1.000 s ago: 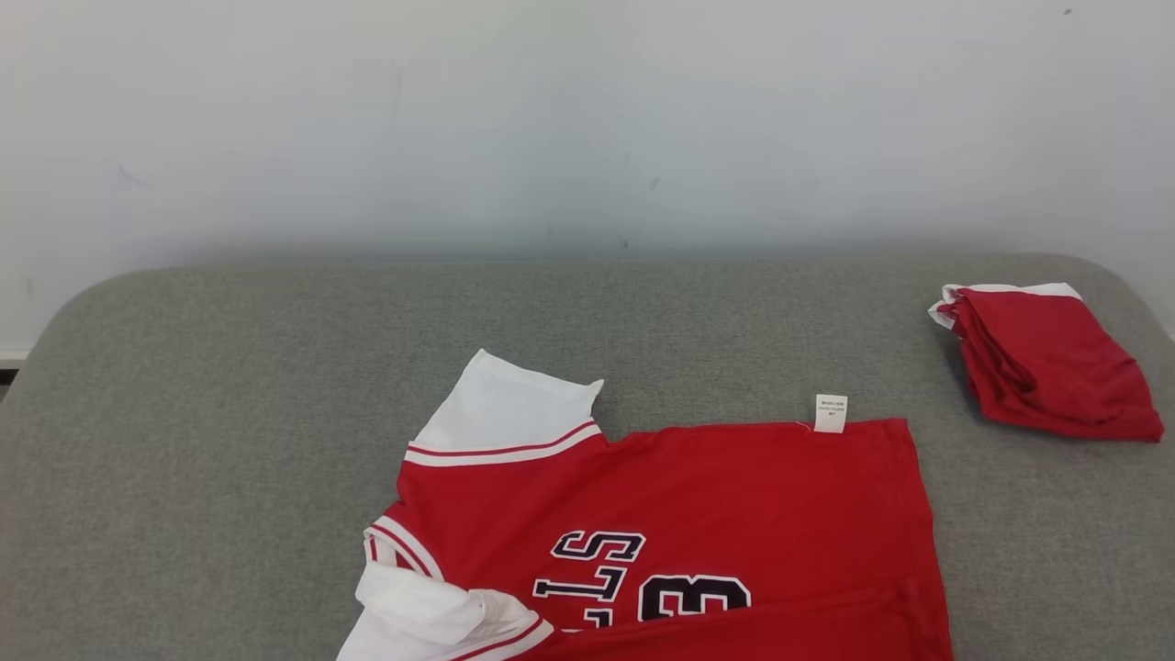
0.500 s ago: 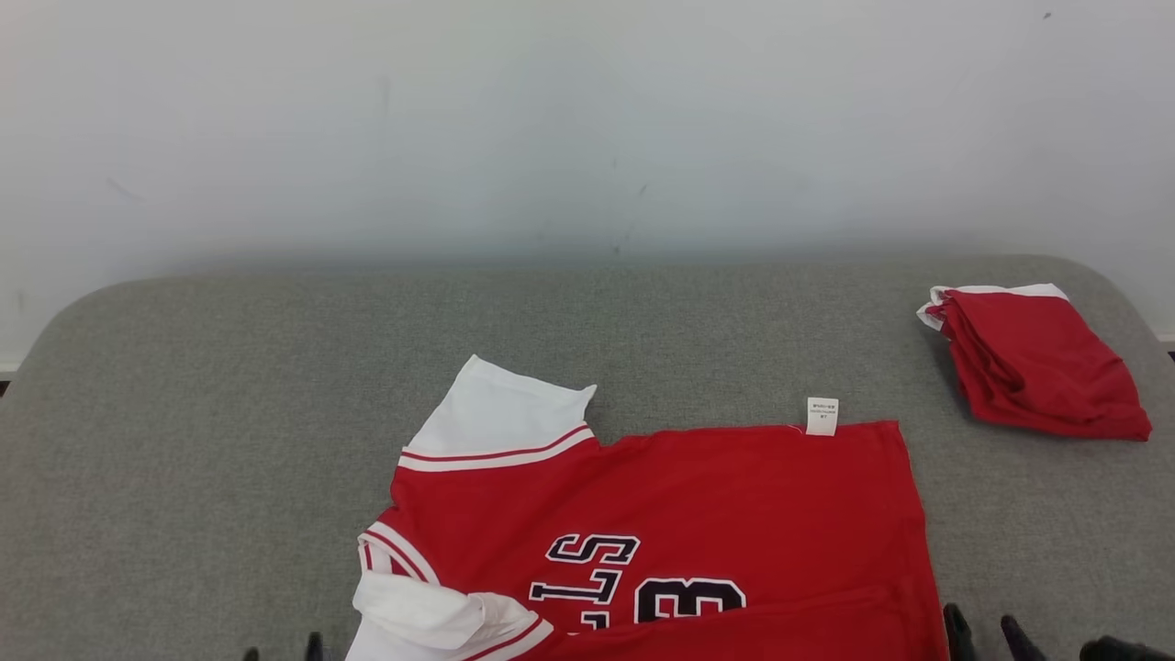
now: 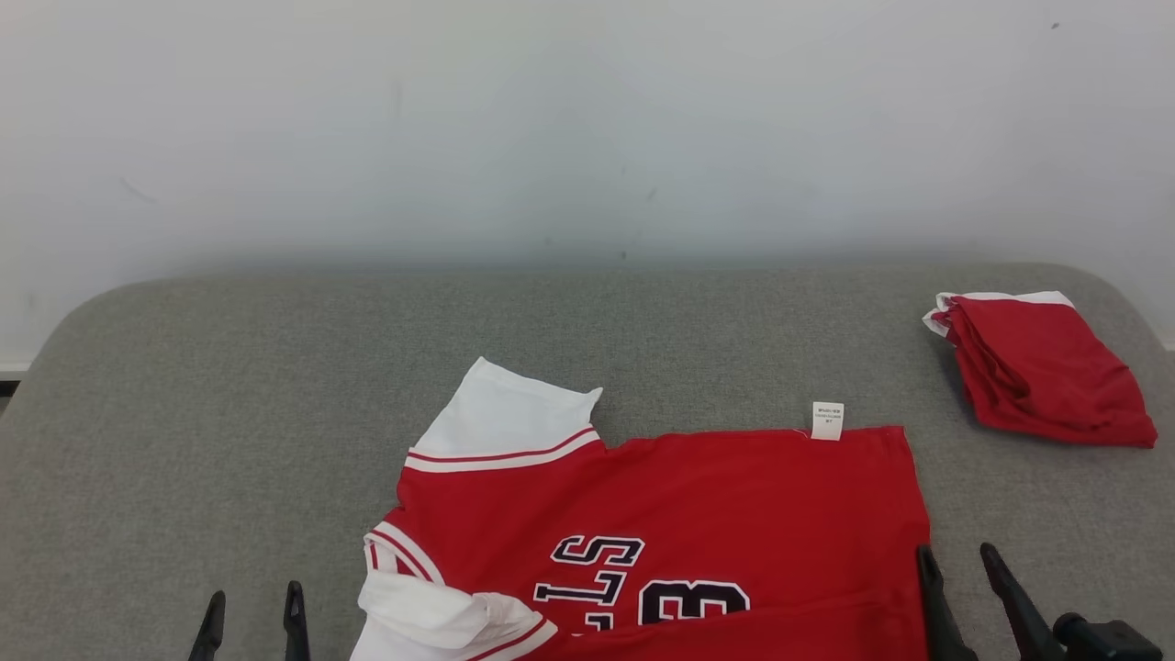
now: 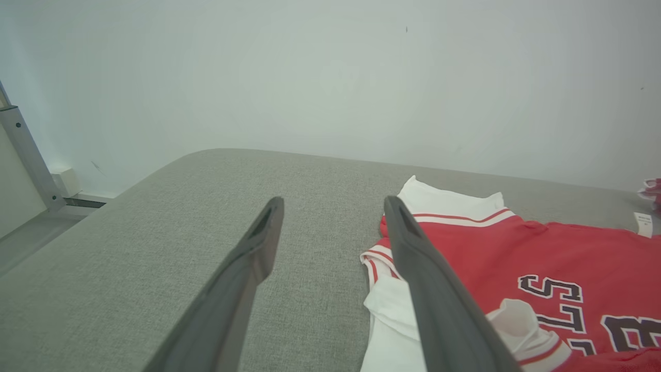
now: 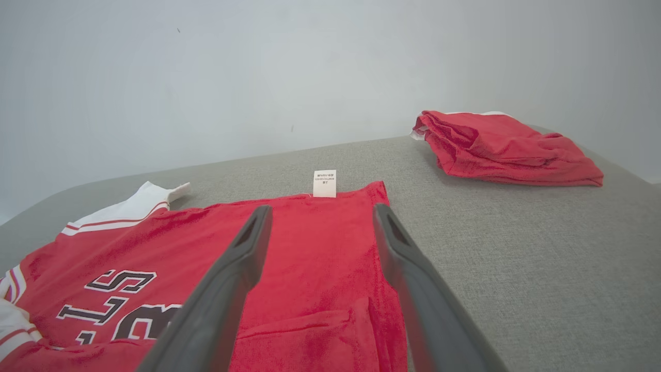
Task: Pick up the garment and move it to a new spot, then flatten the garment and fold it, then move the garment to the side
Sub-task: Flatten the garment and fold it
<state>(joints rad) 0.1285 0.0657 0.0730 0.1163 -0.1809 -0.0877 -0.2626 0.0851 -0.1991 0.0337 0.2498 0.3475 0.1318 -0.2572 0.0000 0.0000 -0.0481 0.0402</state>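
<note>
Holding nothing in the left gripper (image 3: 254,613) or right gripper (image 3: 956,588), both spread wide, flanking the garment (image 3: 698,496). Lying flattened on the grey table (image 3: 275,386), with the near edge seemingly folded over, though cropped. Left to do: remaining folds, then shifting aside, perhaps toward the folded red pile (image 3: 1046,376).

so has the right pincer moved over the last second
Yes. The right pincer has come up from the head view's bottom edge and now stands further up along the right edge of the red jersey, jaws open.

Grey surface (image 3: 229,413) left of the jersey (image 3: 698,496) lies open; folded red pile (image 3: 1046,376) crowds far right.
</note>
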